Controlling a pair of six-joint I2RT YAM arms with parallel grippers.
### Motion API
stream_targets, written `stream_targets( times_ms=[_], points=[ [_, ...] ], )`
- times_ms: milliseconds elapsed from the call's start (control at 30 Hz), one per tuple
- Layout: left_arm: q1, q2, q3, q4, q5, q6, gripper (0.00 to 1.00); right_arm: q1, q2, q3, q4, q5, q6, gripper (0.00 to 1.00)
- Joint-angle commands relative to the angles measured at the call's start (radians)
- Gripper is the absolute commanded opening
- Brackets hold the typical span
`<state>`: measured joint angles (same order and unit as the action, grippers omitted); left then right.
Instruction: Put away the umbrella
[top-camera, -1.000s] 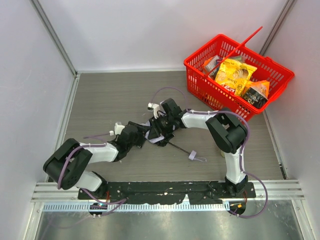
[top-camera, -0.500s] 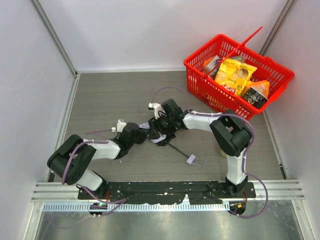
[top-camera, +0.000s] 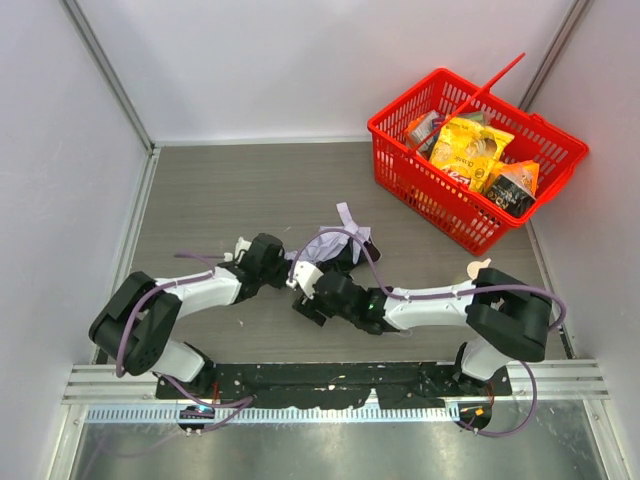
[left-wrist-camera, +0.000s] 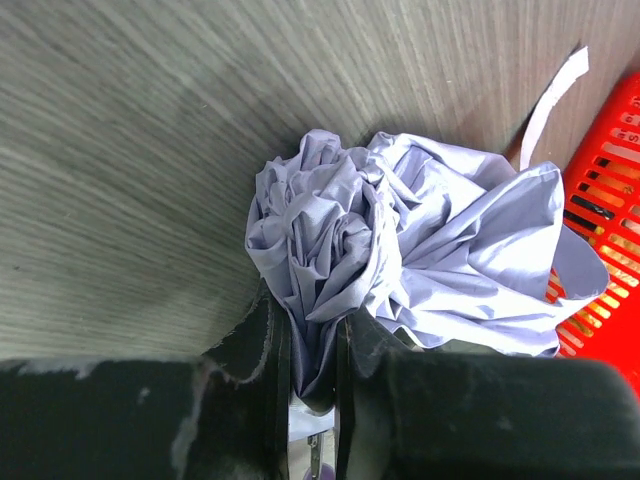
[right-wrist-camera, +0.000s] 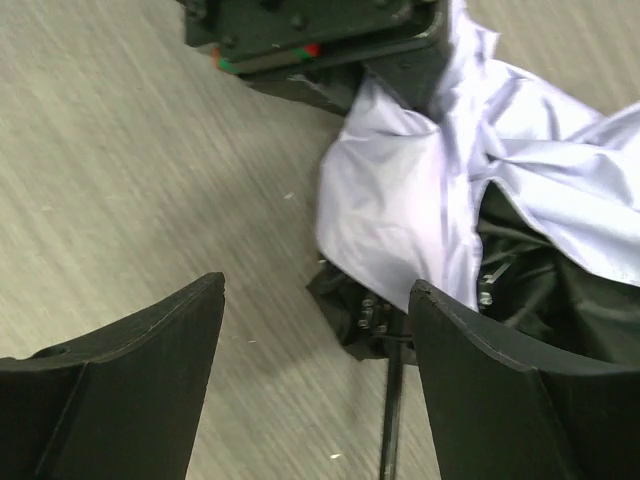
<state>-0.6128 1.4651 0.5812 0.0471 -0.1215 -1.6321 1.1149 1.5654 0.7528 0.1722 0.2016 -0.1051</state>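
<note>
Ok so the umbrella (top-camera: 335, 242) is lying on the table (top-camera: 220, 200), roughly mid-table and well apart from the red basket (top-camera: 400, 180) in the far right corner. It's a crumpled wad of pale lavender fabric, not neatly folded at all.

The left gripper (left-wrist-camera: 312, 370) is clamped on the umbrella. In the left wrist view both fingers (left-wrist-camera: 268, 345) squeeze a bunched fold of cloth between them, and the rest of the fabric (left-wrist-camera: 400, 240) billows out past the tips. A thin pale strip (left-wrist-camera: 550, 95) sticks out of the bundle toward the basket. I can't tell if that's the strap or just a loose tab.

The right gripper (right-wrist-camera: 317, 290) has its jaws spread wide with nothing between them. It sits low over the table just beside the bundle, not touching it as far as I can see.

Hard-to-see stuff:
- From above, the right arm (top-camera: 430, 300) lies across the near side of the umbrella, so the shaft and handle are hidden there.
- The right wrist view only shows 1 short bit of thin black rod (right-wrist-camera: 390, 420), cut off at the bottom edge, plus some dark folded ribs under the cloth (right-wrist-camera: 400, 190).
- The basket holds snack packets (top-camera: 470, 150), but the labels are too small to read.
</note>
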Motion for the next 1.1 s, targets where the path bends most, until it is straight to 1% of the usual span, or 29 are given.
stream_targets(
  times_ms=[0, 67, 133, 233, 333, 400, 533, 600, 633, 700, 733, 800, 833, 867, 900, 933, 967, 1067],
  points=[
    [0.002, 0.008, -0.009, -0.314, 0.029, 0.006, 0.00, 0.039, 0.025, -0.018, 0.226, 0.292, -0.119, 0.79],
    [0.002, 0.014, -0.012, -0.322, 0.048, -0.008, 0.00, 0.063, 0.050, -0.012, 0.278, 0.367, -0.160, 0.79],
    [0.004, 0.011, -0.021, -0.314, 0.059, -0.012, 0.00, 0.077, 0.059, -0.026, 0.350, 0.389, -0.215, 0.80],
    [0.004, -0.002, -0.034, -0.309, 0.062, -0.023, 0.00, 0.083, 0.084, -0.021, 0.380, 0.331, -0.278, 0.81],
    [0.005, -0.015, -0.037, -0.312, 0.062, -0.032, 0.00, 0.088, 0.111, 0.000, 0.369, 0.279, -0.298, 0.81],
    [0.004, -0.020, -0.034, -0.320, 0.068, -0.035, 0.00, 0.088, 0.149, 0.011, 0.378, 0.280, -0.317, 0.81],
    [0.004, -0.015, -0.020, -0.358, 0.086, -0.047, 0.00, 0.080, 0.254, 0.026, 0.427, 0.324, -0.352, 0.81],
    [0.004, -0.014, -0.030, -0.348, 0.098, -0.058, 0.00, 0.074, 0.307, 0.052, 0.437, 0.372, -0.357, 0.79],
    [0.005, -0.014, -0.032, -0.345, 0.102, -0.058, 0.00, 0.068, 0.344, 0.069, 0.449, 0.424, -0.361, 0.78],
    [0.005, -0.020, -0.034, -0.358, 0.094, -0.054, 0.00, 0.062, 0.392, 0.086, 0.458, 0.513, -0.384, 0.72],
    [0.010, -0.026, -0.038, -0.359, 0.088, -0.054, 0.00, 0.062, 0.407, 0.082, 0.476, 0.569, -0.404, 0.67],
    [0.016, -0.040, -0.041, -0.359, 0.080, -0.051, 0.00, 0.062, 0.415, 0.069, 0.469, 0.584, -0.397, 0.48],
    [0.018, -0.046, -0.044, -0.359, 0.077, -0.049, 0.00, 0.062, 0.413, 0.063, 0.472, 0.585, -0.392, 0.32],
    [0.022, -0.051, -0.049, -0.355, 0.071, -0.048, 0.00, 0.059, 0.407, 0.060, 0.445, 0.578, -0.375, 0.26],
    [0.027, -0.057, -0.052, -0.346, 0.071, -0.048, 0.00, 0.057, 0.403, 0.060, 0.432, 0.567, -0.363, 0.12],
    [0.031, -0.061, -0.060, -0.333, 0.069, -0.045, 0.00, 0.050, 0.392, 0.063, 0.376, 0.515, -0.331, 0.04],
    [0.036, -0.066, -0.064, -0.311, 0.068, -0.034, 0.00, 0.046, 0.384, 0.059, 0.369, 0.497, -0.315, 0.01],
    [0.044, -0.068, -0.050, -0.320, 0.049, 0.003, 0.00, 0.025, 0.332, 0.059, 0.288, 0.356, -0.253, 0.01]
  ],
)
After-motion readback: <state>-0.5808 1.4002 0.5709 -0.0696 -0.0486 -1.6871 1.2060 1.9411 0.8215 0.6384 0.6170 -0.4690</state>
